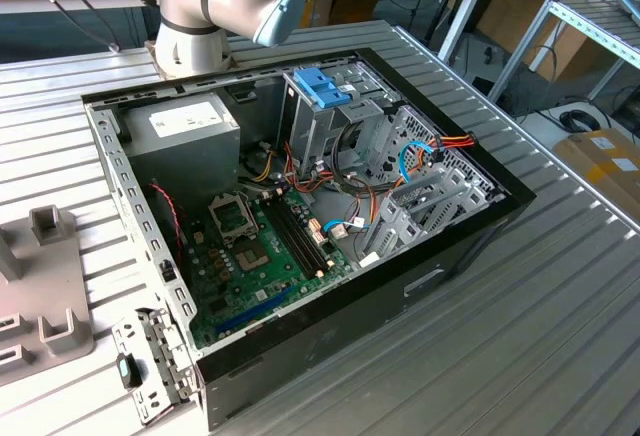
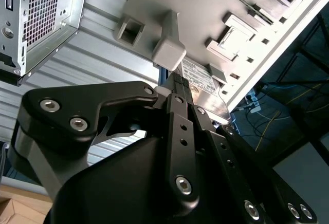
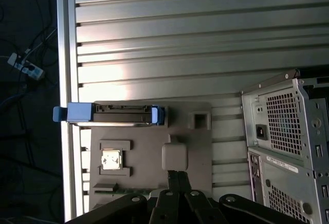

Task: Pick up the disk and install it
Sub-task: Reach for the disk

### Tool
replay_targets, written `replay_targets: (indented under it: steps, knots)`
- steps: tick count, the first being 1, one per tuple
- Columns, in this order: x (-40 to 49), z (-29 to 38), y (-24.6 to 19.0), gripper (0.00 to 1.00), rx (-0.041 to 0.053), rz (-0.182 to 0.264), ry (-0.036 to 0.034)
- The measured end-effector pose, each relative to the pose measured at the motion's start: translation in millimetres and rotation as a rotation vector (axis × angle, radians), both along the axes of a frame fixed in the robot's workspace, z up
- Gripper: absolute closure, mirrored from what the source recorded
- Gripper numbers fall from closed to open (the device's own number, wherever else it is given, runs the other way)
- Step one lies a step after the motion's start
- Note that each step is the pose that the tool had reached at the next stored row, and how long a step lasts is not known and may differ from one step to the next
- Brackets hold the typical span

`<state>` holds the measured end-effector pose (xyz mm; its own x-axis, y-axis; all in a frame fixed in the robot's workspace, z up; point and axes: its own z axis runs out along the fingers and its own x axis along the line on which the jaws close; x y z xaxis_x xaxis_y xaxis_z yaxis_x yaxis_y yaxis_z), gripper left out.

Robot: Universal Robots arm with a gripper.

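The end effector (image 3: 177, 173) has its fingers together, holding nothing. Just ahead of its tips lies a grey fixture (image 3: 149, 147). At the fixture's far edge the disk (image 3: 110, 115) stands on edge. All rests on a ribbed metal worktop (image 3: 180, 39), with a computer case (image 3: 288, 131) off to one side. Beyond the worktop edge, cables trail over a dark floor (image 3: 25, 131). The print on the disk's white label (image 2: 198, 75) is unreadable.

a grey post (image 2: 168, 54) hides much of the disk (image 2: 198, 76) in the second wrist view — label illegible
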<state>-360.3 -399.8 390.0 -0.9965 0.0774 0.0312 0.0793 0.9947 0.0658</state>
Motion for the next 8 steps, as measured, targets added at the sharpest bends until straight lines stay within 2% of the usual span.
replay_targets:
  steps: [8]
  knots:
    - [-2.1, -0.1, 0.0, 0.89, 0.0000, 0.000, 0.0000]
